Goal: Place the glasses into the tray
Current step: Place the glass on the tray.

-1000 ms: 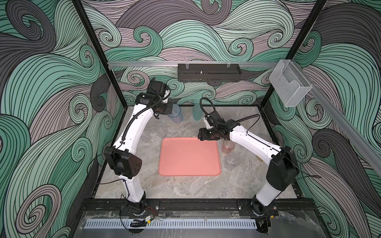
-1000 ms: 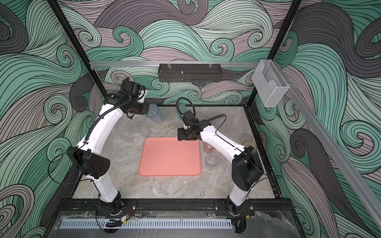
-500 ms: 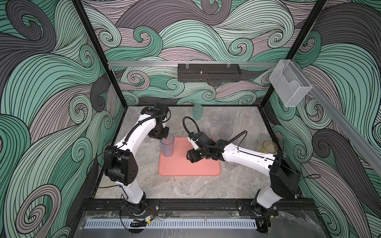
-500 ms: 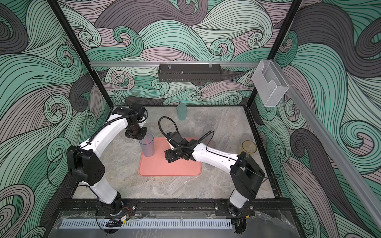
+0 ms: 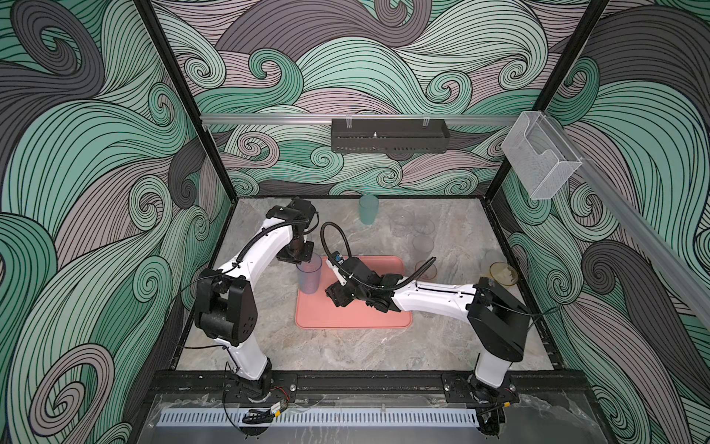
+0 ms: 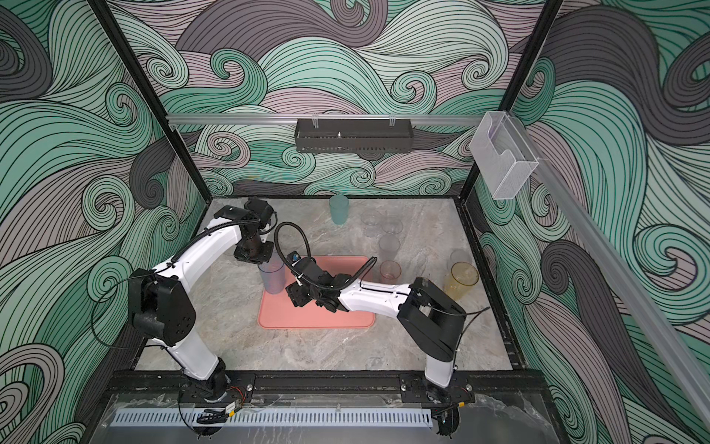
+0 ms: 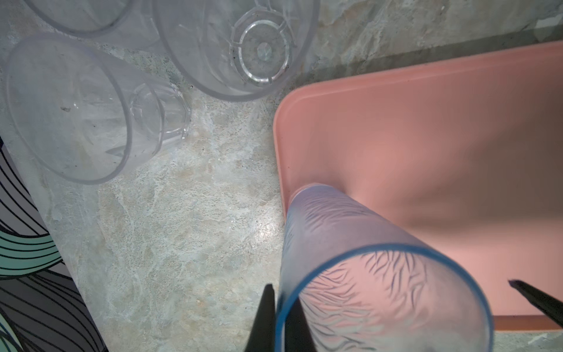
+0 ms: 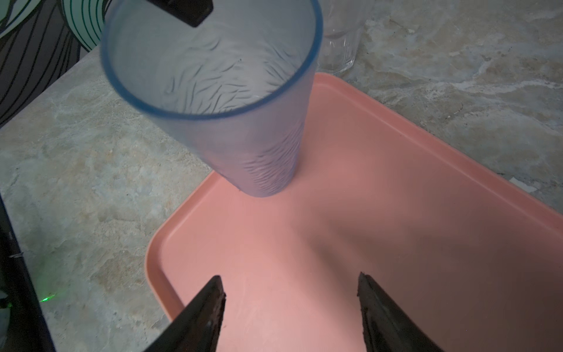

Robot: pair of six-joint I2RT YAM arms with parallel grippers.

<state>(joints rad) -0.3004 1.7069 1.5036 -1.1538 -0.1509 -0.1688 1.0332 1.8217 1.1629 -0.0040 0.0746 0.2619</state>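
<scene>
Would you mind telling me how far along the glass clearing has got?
Done: nothing yet, as no released glass stands on the tray. In hand: the left claw grips the blue tumbler by its rim, base at the tray's edge; the right claw is open, empty. Left: teal glass, orange glass, pink glass, clear glasses.

No legible text, brand, number or sign in any view. Small blue tag (image 5: 337, 256) at the wrist end of the right arm (image 5: 430, 296), seen in both top views: too small to read, can't tell if printed. Blue-grey tumbler (image 7: 380, 274) has only a moulded ripple texture, no lettering. Tray (image 8: 396, 213) is plain pink, no mark.
</scene>
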